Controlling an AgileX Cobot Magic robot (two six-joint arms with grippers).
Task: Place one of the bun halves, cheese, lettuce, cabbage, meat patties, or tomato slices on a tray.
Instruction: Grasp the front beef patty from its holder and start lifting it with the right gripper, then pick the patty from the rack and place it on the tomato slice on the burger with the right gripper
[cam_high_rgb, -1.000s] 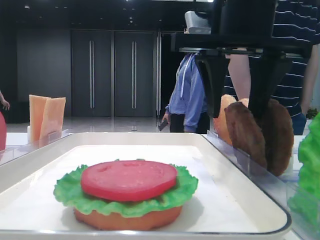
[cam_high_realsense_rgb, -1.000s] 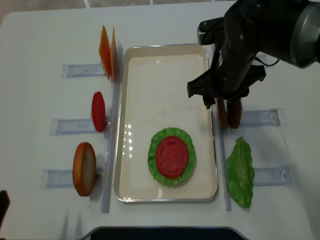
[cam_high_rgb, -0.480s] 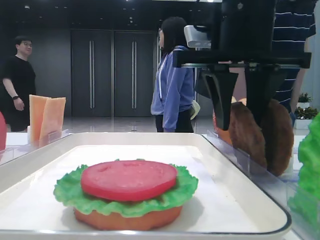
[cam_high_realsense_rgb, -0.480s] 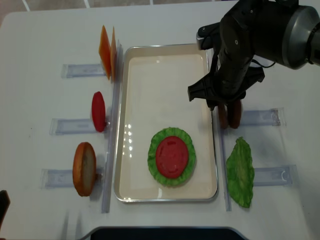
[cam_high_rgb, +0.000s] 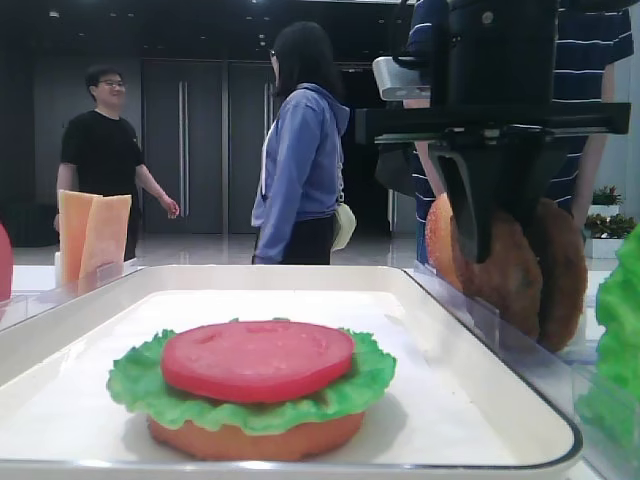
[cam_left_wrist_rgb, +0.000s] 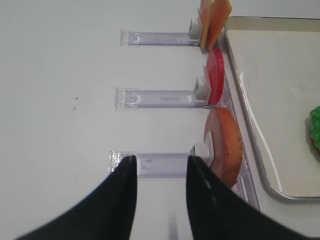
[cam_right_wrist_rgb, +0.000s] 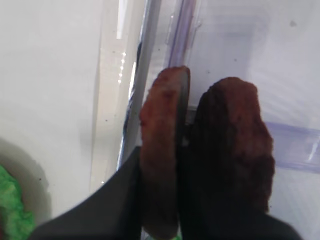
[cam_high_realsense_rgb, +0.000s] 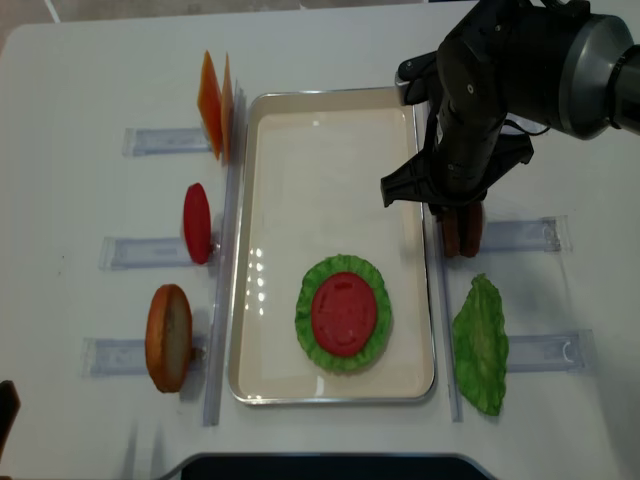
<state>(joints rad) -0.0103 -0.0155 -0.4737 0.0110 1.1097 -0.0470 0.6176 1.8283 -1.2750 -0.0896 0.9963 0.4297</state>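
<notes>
L side of table: cheese (cam_high_realsense_rgb: 216, 104) slices upright in rack, spare tomato slice (cam_high_realsense_rgb: 197, 222) below, bun half (cam_high_realsense_rgb: 168, 337) on edge nearest cam. L gripper (cam_left_wrist_rgb: 157, 167) jaws apart, hovering over bun rack, holding nothing. Ctr: tray (cam_high_realsense_rgb: 333, 130) w/ bun base, lettuce (cam_high_realsense_rgb: 343, 314), tomato stacked. R: R gripper (cam_high_realsense_rgb: 452, 207) clamped on nearer meat patty (cam_right_wrist_rgb: 159, 155), both patties upright in rack beside tray. Loose lettuce leaf (cam_high_realsense_rgb: 481, 345) far R.

right pincer (cam_right_wrist_rgb: 160, 200) closed on meat patty (cam_right_wrist_rgb: 159, 150)
</notes>
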